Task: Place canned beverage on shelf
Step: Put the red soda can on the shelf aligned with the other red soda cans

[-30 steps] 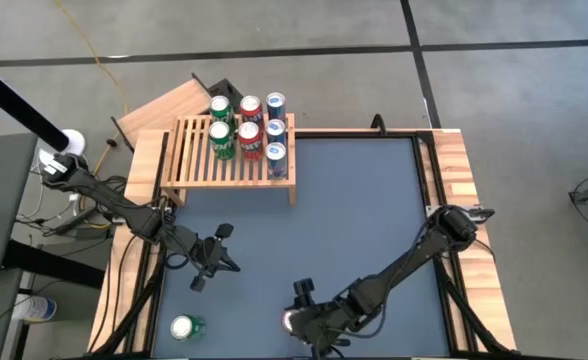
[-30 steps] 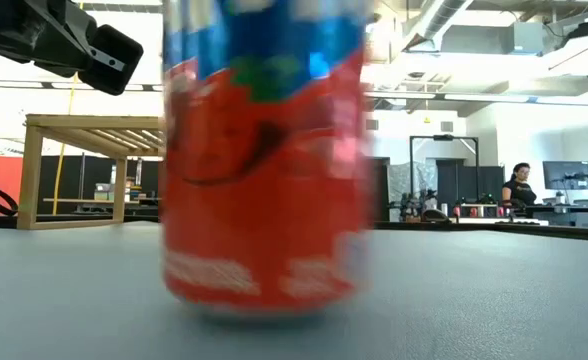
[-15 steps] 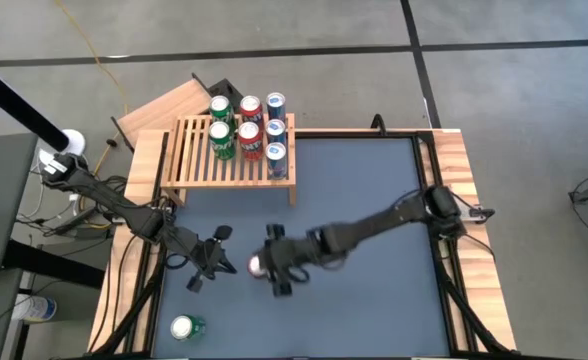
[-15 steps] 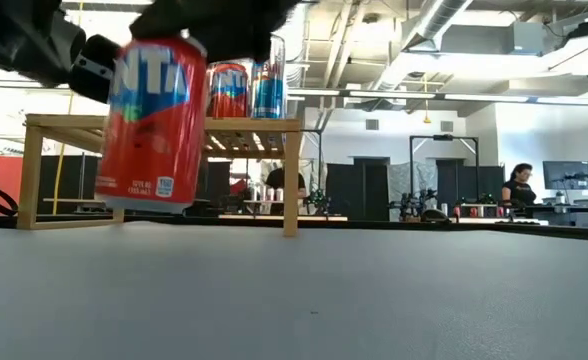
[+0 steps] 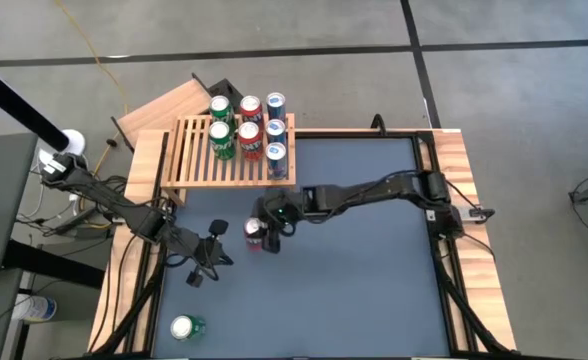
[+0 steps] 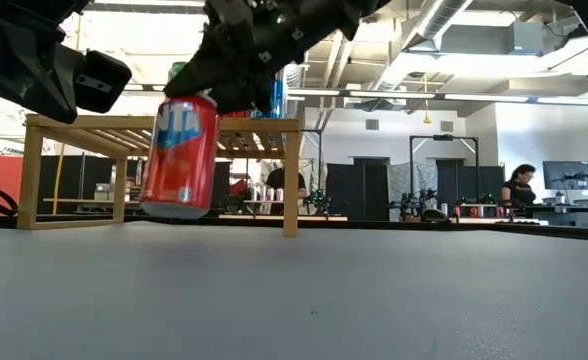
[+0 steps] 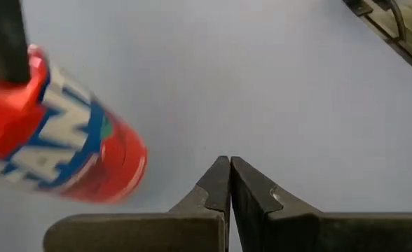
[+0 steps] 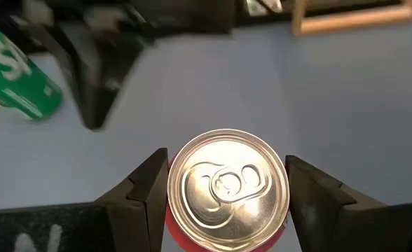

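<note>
Right gripper [image 5: 257, 235] holds a red can [image 5: 255, 232] mid-frame, just below the shelf [image 5: 196, 166] edge; left gripper [image 5: 217, 258] closed.

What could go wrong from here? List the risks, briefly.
1. The right gripper carries the red can tilted and below the shelf top; it could strike the shelf edge unless raised.
2. Seven cans already crowd the shelf's right part; setting down nearby could topple one.
3. The shut left gripper waits close to the carrying path.
</note>
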`<state>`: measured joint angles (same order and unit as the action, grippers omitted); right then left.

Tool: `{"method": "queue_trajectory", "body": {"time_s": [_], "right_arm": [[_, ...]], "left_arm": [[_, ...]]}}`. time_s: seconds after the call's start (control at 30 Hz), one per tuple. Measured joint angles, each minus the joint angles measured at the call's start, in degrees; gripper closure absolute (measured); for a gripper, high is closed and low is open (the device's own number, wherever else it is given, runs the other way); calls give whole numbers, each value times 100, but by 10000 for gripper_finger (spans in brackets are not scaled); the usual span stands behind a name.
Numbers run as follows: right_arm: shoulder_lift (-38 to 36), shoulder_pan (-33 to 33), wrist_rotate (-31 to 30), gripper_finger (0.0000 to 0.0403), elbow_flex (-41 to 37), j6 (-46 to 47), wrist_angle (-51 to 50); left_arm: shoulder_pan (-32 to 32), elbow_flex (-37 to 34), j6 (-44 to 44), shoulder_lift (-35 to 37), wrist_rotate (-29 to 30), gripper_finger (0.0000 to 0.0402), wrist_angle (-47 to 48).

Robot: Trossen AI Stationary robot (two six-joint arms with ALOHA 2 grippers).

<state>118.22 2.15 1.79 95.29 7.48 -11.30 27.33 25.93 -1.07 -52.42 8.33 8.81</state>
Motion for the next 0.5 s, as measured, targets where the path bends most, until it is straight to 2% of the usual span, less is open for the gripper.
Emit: {"method": "queue_trajectory", "body": {"time_s": [0.2,0.33,0.5], "right_arm": [[135,-163,215,180,6,66,9],[233,-201,300,166,2,-15,-31],[237,-188,309,153,9,-233,-120]], "left_arm": [[0,0,18,-4,55,401,-3],[0,0,-115,-7,289,401,-6],[0,0,-272,-7,241,401,-52]]}}
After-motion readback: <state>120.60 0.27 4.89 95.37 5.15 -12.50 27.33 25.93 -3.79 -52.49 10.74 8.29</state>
